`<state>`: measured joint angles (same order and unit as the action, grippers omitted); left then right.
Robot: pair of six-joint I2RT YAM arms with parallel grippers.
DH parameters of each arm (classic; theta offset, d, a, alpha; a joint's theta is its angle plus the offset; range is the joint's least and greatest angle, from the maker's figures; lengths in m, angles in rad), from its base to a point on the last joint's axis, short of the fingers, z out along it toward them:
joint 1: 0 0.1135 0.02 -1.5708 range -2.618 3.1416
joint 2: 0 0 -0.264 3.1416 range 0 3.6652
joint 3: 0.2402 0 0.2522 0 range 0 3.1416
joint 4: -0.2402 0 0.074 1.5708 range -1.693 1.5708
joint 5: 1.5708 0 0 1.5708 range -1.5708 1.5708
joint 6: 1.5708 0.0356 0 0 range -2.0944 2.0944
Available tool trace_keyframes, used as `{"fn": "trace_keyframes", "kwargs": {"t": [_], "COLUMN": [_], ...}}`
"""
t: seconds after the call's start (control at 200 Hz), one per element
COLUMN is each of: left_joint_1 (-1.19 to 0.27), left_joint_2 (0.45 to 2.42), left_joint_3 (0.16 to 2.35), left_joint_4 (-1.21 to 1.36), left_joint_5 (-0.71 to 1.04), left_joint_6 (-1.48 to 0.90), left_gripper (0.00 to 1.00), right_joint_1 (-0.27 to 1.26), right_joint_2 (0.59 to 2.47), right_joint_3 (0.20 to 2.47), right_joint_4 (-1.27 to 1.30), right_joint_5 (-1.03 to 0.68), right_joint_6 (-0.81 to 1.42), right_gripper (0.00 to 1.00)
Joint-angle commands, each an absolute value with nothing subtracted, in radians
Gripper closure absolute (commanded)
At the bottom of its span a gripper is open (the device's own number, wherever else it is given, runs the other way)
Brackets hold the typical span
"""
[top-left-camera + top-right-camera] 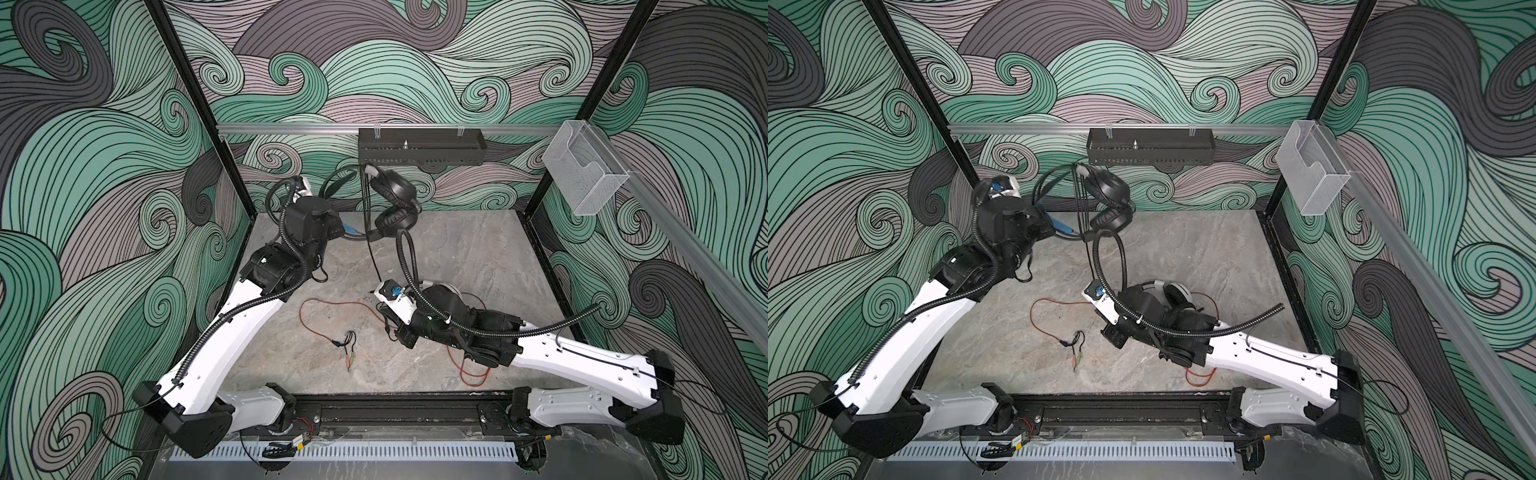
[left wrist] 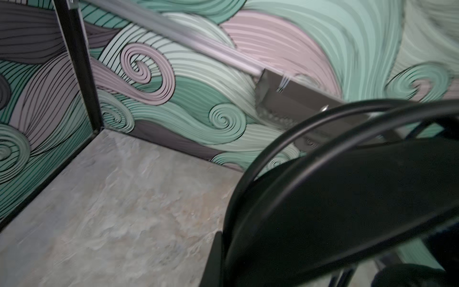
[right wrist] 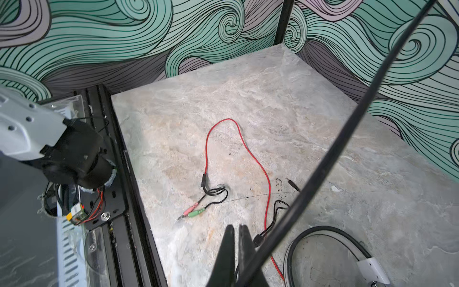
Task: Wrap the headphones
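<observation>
White headset point(image 1: 1177, 293) mostly hidden behind right arm point(image 1: 1266, 353).

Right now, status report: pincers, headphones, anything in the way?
Left pincer shut on black headset, held aloft at back. Right pincer shut; black cable crosses beside it. White headset under right arm, red cable loose.

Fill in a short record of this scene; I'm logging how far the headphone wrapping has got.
black headset: raised, just below the tray at the back
black cable: runs down toward the right arm
white headset: on the table, under the right arm
red cable: loose on the table, unwrapped
plugs: pink and green, lying free
left gripper: shut, at the black headset's band
right gripper: shut, well above the table
</observation>
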<state>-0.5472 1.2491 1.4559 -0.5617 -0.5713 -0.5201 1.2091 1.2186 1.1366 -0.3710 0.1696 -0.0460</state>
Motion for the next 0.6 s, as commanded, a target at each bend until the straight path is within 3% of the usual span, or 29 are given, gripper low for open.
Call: {"fn": "trace_keyframes", "kwargs": {"t": [0.0, 0.19, 0.395, 0.596], "left_joint_1": [-0.540, -0.548, -0.630, -0.708], "left_joint_2": [1.220, 1.159, 1.102, 1.012], "left_joint_3": [1.351, 1.161, 1.144, 1.107], "left_joint_4": [-0.485, -0.468, -0.634, -0.776], "left_joint_5": [-0.686, -0.641, -0.579, -0.555], "left_joint_6": [-0.436, -0.284, -0.079, -0.027], "left_gripper": [1.00, 1.00, 1.00, 1.00], "right_joint_1": [1.245, 1.266, 1.261, 1.255], "right_joint_2": [1.238, 1.282, 1.350, 1.408], "right_joint_3": [1.201, 1.308, 1.472, 1.583], "right_joint_4": [-0.483, -0.622, -0.797, -0.824], "right_joint_5": [0.192, 0.264, 0.379, 0.467], "right_joint_6": [-0.122, -0.175, -0.334, -0.492], "right_gripper": [1.00, 1.00, 1.00, 1.00]}}
